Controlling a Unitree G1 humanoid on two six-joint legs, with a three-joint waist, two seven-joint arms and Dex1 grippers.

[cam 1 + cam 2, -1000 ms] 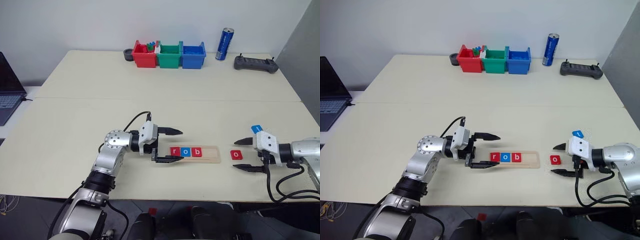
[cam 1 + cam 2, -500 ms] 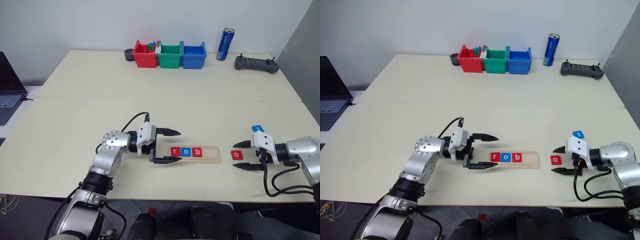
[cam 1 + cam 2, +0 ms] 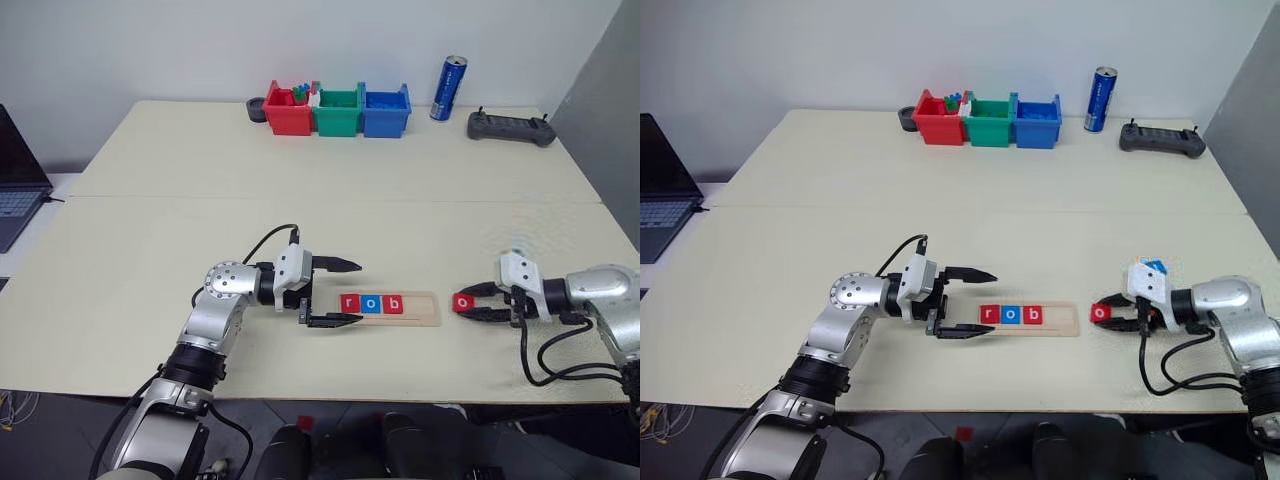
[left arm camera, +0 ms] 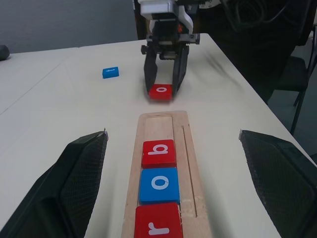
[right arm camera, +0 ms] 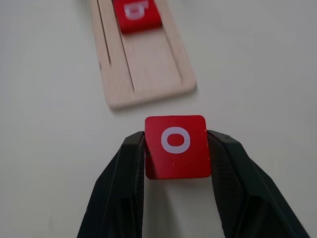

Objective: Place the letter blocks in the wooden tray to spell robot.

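Now the right end effector (image 5: 176,153) has both fingers (image 5: 124,173) pressed against the sides of a red "o" block (image 5: 175,146), clasping it just off the free end of the tray (image 3: 420,308). That block sits low over the bench (image 3: 300,220); whether it touches the surface cannot be told. Inside the tray lie three blocks in a row: red "r" (image 3: 349,303), blue "o" (image 3: 372,304) and red "b" (image 3: 394,304), with the end toward the right arm bare. A blue block (image 4: 111,72) lies flat on the bench apart from the others, its letter unreadable. At the tray's other end the left end effector (image 3: 335,292) hangs with its fingers spread wide, gripping nothing.
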